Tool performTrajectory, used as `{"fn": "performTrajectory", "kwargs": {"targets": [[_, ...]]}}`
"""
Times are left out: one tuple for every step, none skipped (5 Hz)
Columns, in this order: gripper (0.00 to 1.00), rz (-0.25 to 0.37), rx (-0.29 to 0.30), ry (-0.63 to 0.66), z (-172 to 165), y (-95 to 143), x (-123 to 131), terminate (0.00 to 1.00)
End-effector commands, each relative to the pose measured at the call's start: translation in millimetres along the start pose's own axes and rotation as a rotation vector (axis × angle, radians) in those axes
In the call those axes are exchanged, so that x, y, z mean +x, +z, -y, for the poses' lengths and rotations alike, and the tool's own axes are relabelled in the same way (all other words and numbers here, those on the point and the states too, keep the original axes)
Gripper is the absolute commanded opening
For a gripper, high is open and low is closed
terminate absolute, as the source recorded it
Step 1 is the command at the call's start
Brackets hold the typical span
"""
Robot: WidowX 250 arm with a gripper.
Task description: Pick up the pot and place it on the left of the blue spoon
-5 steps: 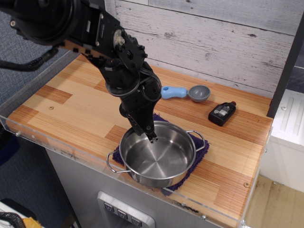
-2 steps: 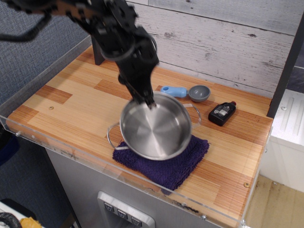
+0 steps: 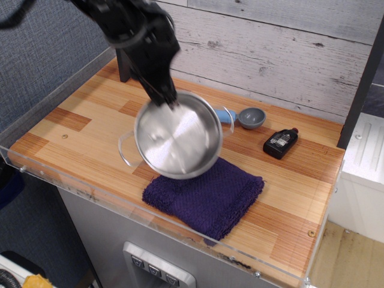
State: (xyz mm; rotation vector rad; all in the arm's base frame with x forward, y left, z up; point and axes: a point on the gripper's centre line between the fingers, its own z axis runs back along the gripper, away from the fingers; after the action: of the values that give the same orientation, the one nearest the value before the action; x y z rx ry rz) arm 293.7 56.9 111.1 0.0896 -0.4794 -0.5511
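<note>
The gripper [image 3: 170, 99] is pinched shut on the far rim of the pot [image 3: 177, 137], holding it up off the table [image 3: 78, 135] and tilted so its shiny inside faces the camera — the picture is blurred there, so the fingertips themselves are hard to make out. One wire handle sticks out at the pot's left side. The pot hangs above the wood just behind the purple cloth [image 3: 207, 195], which lies flat near the front edge. The blue spoon [image 3: 245, 117] lies behind and to the right, its handle partly hidden by the pot's rim (the grey bowl shows fully). A small black bottle [image 3: 280, 143] lies right of the spoon.
</note>
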Motion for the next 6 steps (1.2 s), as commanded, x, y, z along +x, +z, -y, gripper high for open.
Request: {"fn": "performTrajectory", "kwargs": {"targets": [[0.00,0.023,0.100,0.043,-59,16,6,0.00],[0.00,0.002,0.114,0.100,-90,3,0,0.00],[0.00,-0.017,0.123,0.149,-114,-11,-5,0.00],[0.00,-0.041,0.119,0.181,-126,-29,-14,0.00],[0.00,-0.063,0.084,0.201,-122,-49,-21,0.00],[0.00,-0.059,0.066,0.218,-113,-61,-22,0.00]]}}
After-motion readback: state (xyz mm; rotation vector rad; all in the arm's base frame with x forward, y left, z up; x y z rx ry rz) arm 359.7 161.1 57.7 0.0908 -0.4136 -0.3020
